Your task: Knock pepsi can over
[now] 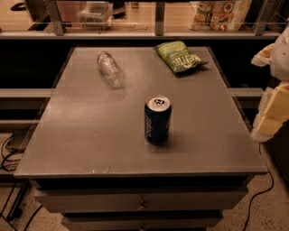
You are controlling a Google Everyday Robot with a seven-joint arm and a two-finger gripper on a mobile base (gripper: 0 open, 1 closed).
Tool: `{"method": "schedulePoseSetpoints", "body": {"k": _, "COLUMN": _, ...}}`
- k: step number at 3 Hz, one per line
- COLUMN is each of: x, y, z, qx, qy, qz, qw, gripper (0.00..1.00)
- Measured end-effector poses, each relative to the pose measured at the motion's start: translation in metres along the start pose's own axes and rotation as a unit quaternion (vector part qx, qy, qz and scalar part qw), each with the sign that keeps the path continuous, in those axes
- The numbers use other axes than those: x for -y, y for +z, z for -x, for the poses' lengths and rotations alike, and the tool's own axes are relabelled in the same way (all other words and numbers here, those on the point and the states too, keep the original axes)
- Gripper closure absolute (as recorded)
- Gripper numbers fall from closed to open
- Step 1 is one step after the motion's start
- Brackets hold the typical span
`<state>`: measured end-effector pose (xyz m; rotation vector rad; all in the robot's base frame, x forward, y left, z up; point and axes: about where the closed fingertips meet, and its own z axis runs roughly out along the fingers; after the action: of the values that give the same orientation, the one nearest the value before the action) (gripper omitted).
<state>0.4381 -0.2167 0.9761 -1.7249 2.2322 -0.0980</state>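
**A:** Where does the pepsi can (157,119) stand?

**B:** Upright on the tabletop (90,135), a little right of the middle and nearer the front edge, with its silver top and pull tab facing up. Nothing touches it. The clear bottle (110,68) lies on its side well apart at the back left. The green chip bag (180,56) lies flat at the back right.

**A:** And the end effector?

**B:** The end effector (274,108) hangs at the right edge of the view, off the tabletop's right side and well apart from the can. Whether it is apart or together cannot be told from here.

**A:** How should the robot do the knock well?

**B:** It likely needs 1 sideways sweep from the right, meeting the can high on its wall near the rim, so that it tips rather than slides. A low push would probably just shove it along. The bare stretch to the can's left gives it room to fall. A round can may roll, so a gentle stroke seems wiser.

**A:** Any writing?

**B:** White letters running down the can's blue side read "pepsi". The bag's white lettering looks like "Kettle", though that is uncertain. The packages (221,13) behind the tabletop cannot be read.
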Motion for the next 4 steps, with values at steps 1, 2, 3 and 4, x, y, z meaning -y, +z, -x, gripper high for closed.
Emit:
{"method": "schedulePoseSetpoints", "body": {"k": 1, "x": 0.0, "y": -0.001, "z": 0.001, "qx": 0.002, "qy": -0.002, "qz": -0.002, "qw": 1.0, "gripper": 0.0}}
{"method": "schedulePoseSetpoints", "body": {"k": 2, "x": -0.003, "y": 0.005, "z": 0.016, "qx": 0.049, "qy": -0.03, "qz": 0.009, "qw": 0.9983, "gripper": 0.0}}
{"method": "schedulePoseSetpoints", "body": {"k": 3, "x": -0.017, "y": 0.02, "z": 0.049, "qx": 0.136, "qy": -0.088, "qz": 0.026, "qw": 0.9864, "gripper": 0.0}}
{"method": "schedulePoseSetpoints", "body": {"k": 4, "x": -0.021, "y": 0.013, "z": 0.059, "qx": 0.155, "qy": -0.103, "qz": 0.026, "qw": 0.9822, "gripper": 0.0}}
